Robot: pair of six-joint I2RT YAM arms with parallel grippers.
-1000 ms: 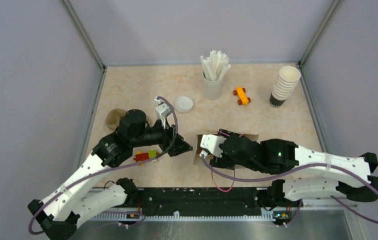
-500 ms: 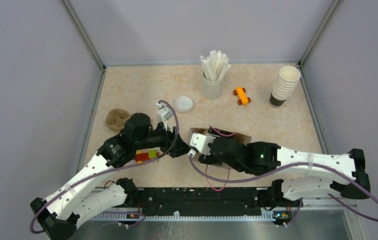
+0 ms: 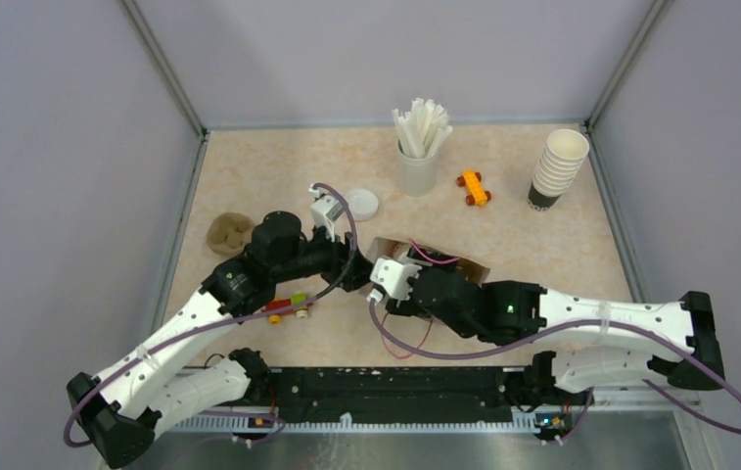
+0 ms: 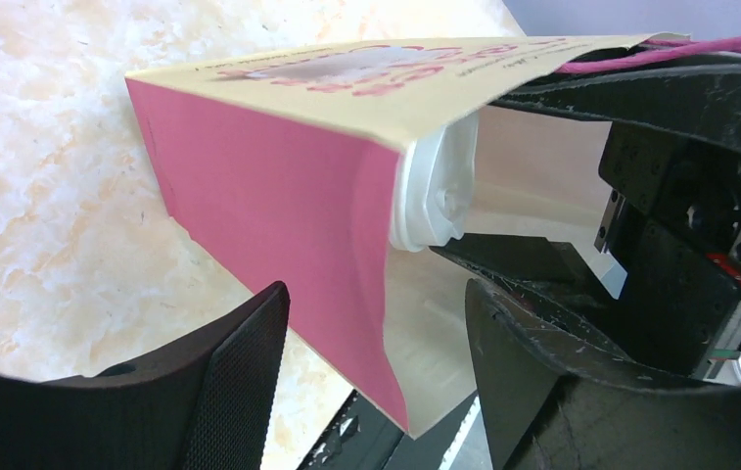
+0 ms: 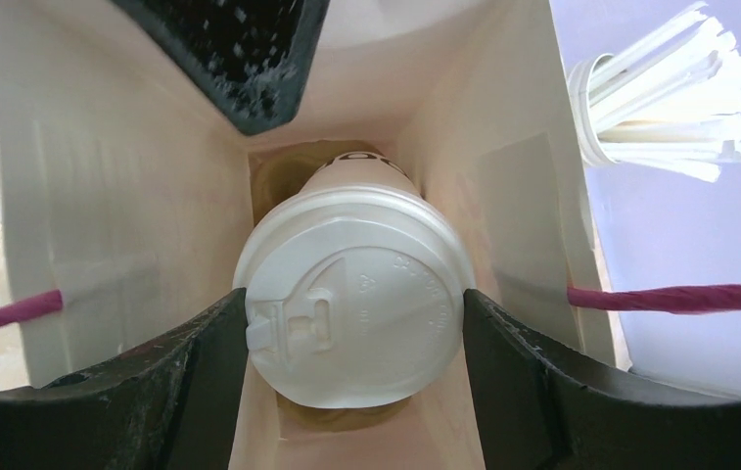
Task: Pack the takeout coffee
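The takeout coffee cup (image 5: pixel 347 284), with its lid on, sits inside the paper bag (image 4: pixel 268 196), near the middle of the table (image 3: pixel 542 245). The right gripper (image 5: pixel 354 318) has it, with one finger pressed on each side of the lid. The left gripper (image 4: pixel 374 304) has its jaws wide apart. One finger is inside the bag and one outside, with the pink wall between them, and it does not look pinched.

I think the right arm should push the cup slowly to the bag's bottom, keep it straight, then let go. The left finger inside and the pink handles are close and could get bumped.

On the far side stand a pot of white sticks (image 3: pixel 417 166), an orange toy car (image 3: pixel 474 188), a loose lid (image 3: pixel 359 204) and, far right, a stack of cups (image 3: pixel 557 166). A brown tray (image 3: pixel 229 233) lies on the left, and coloured blocks (image 3: pixel 286 306) sit nearer. None of these is in the way.
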